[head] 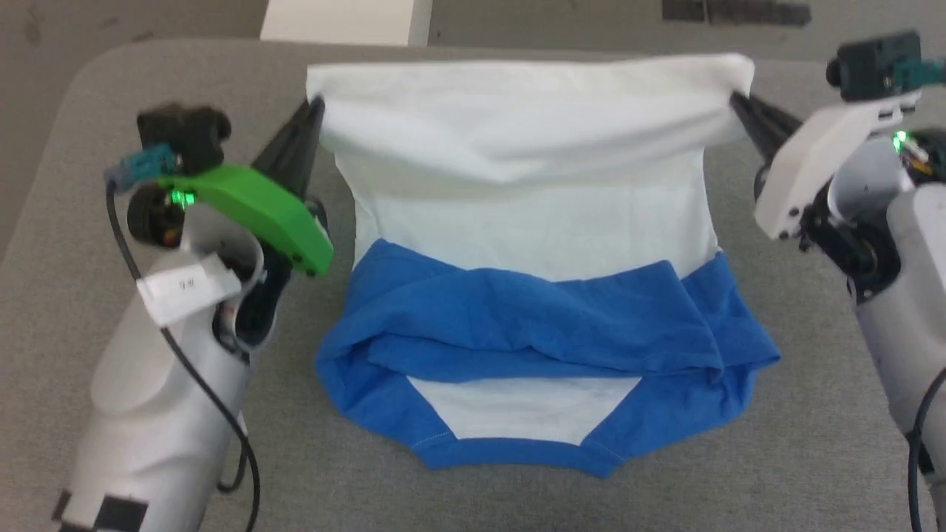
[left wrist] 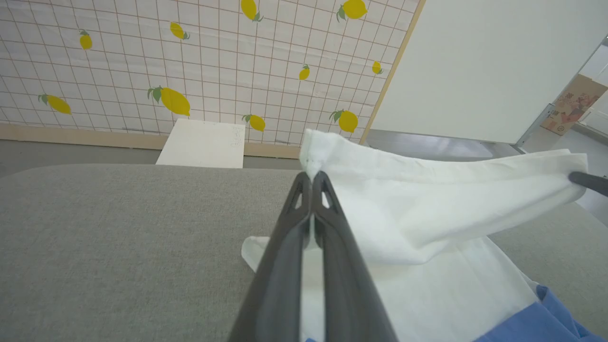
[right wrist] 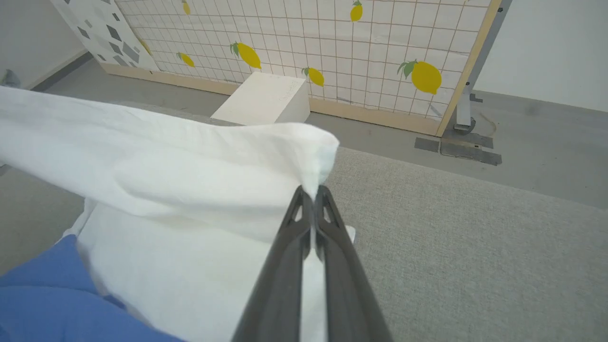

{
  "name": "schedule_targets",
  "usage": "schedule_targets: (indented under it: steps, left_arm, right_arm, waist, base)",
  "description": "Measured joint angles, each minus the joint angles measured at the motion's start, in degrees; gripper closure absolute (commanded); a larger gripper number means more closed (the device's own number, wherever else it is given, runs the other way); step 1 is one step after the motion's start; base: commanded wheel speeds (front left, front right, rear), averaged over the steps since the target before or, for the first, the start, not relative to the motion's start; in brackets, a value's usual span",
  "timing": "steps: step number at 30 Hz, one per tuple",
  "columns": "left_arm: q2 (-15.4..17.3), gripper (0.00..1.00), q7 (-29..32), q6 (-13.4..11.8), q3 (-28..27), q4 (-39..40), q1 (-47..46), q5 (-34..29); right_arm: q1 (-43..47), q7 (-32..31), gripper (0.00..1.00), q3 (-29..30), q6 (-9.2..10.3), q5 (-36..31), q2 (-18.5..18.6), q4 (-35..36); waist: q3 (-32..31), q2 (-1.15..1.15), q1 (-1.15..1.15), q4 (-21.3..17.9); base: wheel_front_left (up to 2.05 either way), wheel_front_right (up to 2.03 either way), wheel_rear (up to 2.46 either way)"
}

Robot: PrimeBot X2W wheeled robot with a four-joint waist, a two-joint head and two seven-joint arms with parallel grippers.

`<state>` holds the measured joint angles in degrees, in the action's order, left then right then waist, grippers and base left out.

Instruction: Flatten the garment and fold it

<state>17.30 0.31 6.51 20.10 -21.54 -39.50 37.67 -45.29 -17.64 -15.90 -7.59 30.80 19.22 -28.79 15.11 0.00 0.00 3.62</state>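
Note:
The garment (head: pixel 528 222) lies on the grey table, white body at the far side, blue sleeves folded across the near part above the blue collar band. Its white hem is lifted off the table and stretched between both grippers. My left gripper (head: pixel 316 103) is shut on the hem's left corner; the left wrist view shows that gripper (left wrist: pixel 312 175) pinching the white cloth (left wrist: pixel 427 209). On the hem's right corner my right gripper (head: pixel 734 100) is shut, and the right wrist view has that gripper (right wrist: pixel 311 190) clamped on the white fabric (right wrist: pixel 190 175).
The grey padded table (head: pixel 74 295) has bare room left and right of the garment. Behind its far edge stands a white box (head: pixel 347 21) on the floor. Farther back is a tiled wall panel with lemon prints (left wrist: pixel 190 71).

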Motion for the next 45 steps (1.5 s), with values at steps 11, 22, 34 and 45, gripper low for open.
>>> schedule_targets:
  steps: [11, 22, 34, 45]
  left_arm:
    - [-0.55, 1.00, -1.16, -4.26, -1.26, 9.17, 16.70, 4.03]
    - [-1.33, 1.00, 0.10, -5.38, 0.00, 13.23, 26.75, 7.10]
    - [-1.43, 1.00, 2.24, -6.83, 0.77, 12.15, 33.49, 9.61]
    - [-2.09, 1.00, 4.98, -8.03, 1.64, 7.17, 34.01, 10.89]
  right_arm:
    - [14.97, -2.03, 1.00, 7.45, 0.00, 1.66, 0.05, 5.23]
    - [29.44, -8.68, 1.00, 14.26, 0.00, 2.05, -1.64, 13.16]
    - [39.63, -14.70, 1.00, 15.62, 0.01, 0.10, -4.99, 17.19]
    - [40.97, -17.29, 1.00, 15.61, 0.01, -2.65, -5.69, 15.48]
  waist:
    - [-8.26, 0.00, 0.00, 0.05]
    - [-11.71, 0.00, 0.00, 1.22]
    - [-12.37, 0.00, 0.00, 1.25]
    - [-11.91, 0.00, 0.00, 1.60]
  base:
    - [0.00, 0.00, 0.00]
    - [0.00, 0.00, 0.00]
    - [0.00, 0.00, 0.00]
    - [0.00, 0.00, 0.00]
